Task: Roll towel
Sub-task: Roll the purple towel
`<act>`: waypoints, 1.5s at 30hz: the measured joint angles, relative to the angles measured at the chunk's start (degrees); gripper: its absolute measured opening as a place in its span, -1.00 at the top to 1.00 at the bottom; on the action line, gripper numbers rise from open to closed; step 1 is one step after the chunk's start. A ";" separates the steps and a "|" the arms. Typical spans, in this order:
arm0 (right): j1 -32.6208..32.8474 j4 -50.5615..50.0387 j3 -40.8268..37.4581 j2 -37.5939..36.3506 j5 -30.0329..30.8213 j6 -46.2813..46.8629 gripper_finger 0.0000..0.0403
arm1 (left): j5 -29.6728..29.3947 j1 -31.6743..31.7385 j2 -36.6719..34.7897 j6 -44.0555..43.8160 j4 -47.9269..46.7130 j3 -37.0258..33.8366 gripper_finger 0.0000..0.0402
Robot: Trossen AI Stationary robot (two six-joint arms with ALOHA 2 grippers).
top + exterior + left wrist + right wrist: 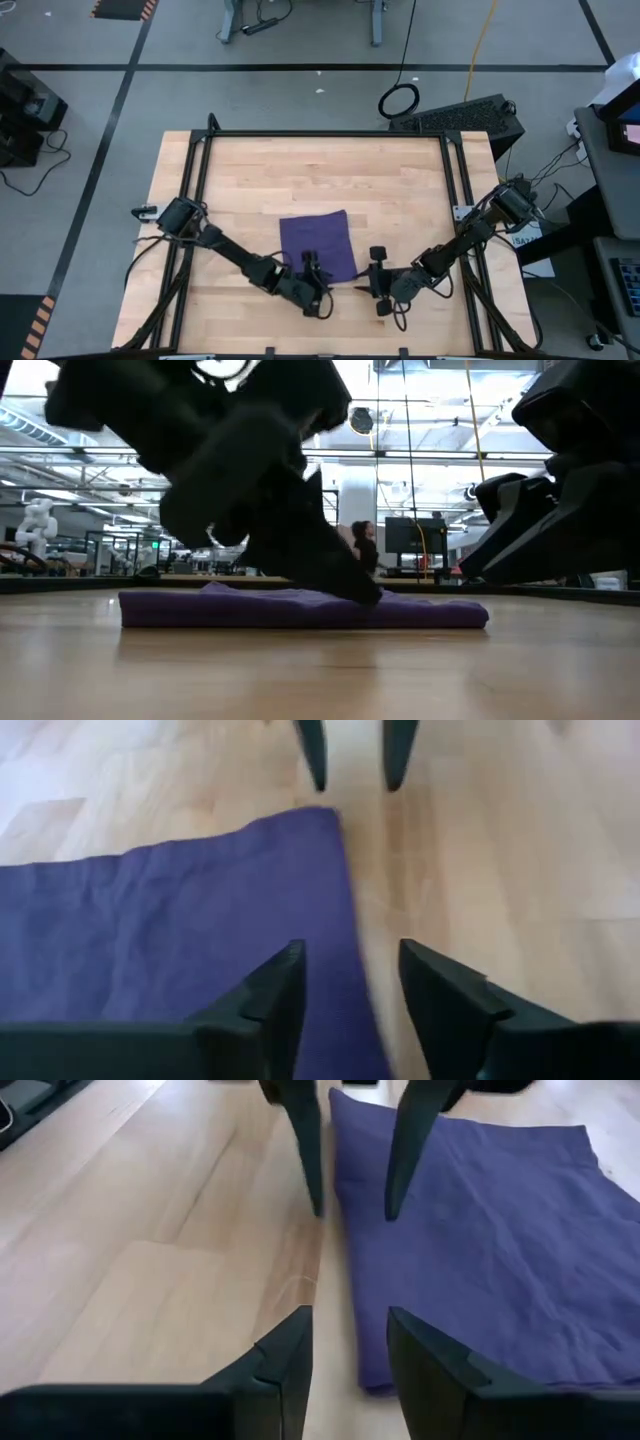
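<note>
From above, the towel (318, 246) lay flat and unrolled on the wooden table (400, 180), a little toward the front of its middle. Both arms reached in low from the left and right sides toward the towel's near edge. The left gripper (311, 272) sat over the near edge of the cloth, while the right gripper (378, 272) stood just beside the near right corner, over bare wood.

From table height, the towel (300, 608) showed as a thin flat band with a slight rumple on top. A dark fingertip came down onto or just at its upper surface near the middle; the other arm hung off to the side, clear of the cloth.

Through the left wrist camera, the left gripper (352, 980) had its fingers spread, with nothing between them, straddling the towel's (150, 930) near edge.

Through the right wrist camera, the right gripper (349, 1342) was likewise spread and empty, with the towel's (470, 1230) edge running straight away between its fingers.

The left arm looked the nearer to a grip; rolling would likely start from this near edge, away from the arms.
</note>
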 joint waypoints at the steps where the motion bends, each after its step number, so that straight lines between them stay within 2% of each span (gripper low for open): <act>1: -0.03 0.04 0.00 0.01 0.03 0.09 0.40 | -0.02 0.02 0.28 0.57 0.12 0.00 0.25; 5: -0.01 0.31 0.00 0.00 0.07 0.64 0.40 | -0.50 -0.25 1.12 0.90 -0.02 0.00 0.38; 9: -0.01 2.52 0.00 0.01 0.05 0.59 0.40 | -2.69 -0.10 1.27 0.48 -0.95 0.00 0.38; 13: -0.01 3.45 0.00 0.00 0.06 0.72 0.40 | -1.43 -0.17 1.27 0.53 -1.57 0.00 0.44; 20: -0.01 2.59 0.00 0.01 -0.05 2.16 0.40 | 0.19 0.38 1.06 -2.46 -5.73 0.09 0.94; 28: -0.42 3.22 0.00 -0.01 0.13 1.92 0.40 | 0.59 0.55 1.03 -2.38 -5.40 0.04 0.93; 39: 0.27 2.04 -0.02 -0.01 -4.55 0.81 0.40 | 4.18 1.04 1.01 -6.60 -5.50 0.00 0.96; 42: 0.49 2.19 -0.02 0.04 -4.52 0.87 0.34 | 6.42 1.50 0.38 -7.10 -5.98 0.00 0.96; 45: 0.34 3.56 -0.02 1.28 -4.23 -1.28 0.20 | 7.91 1.93 -0.11 -7.06 -6.31 -0.04 0.96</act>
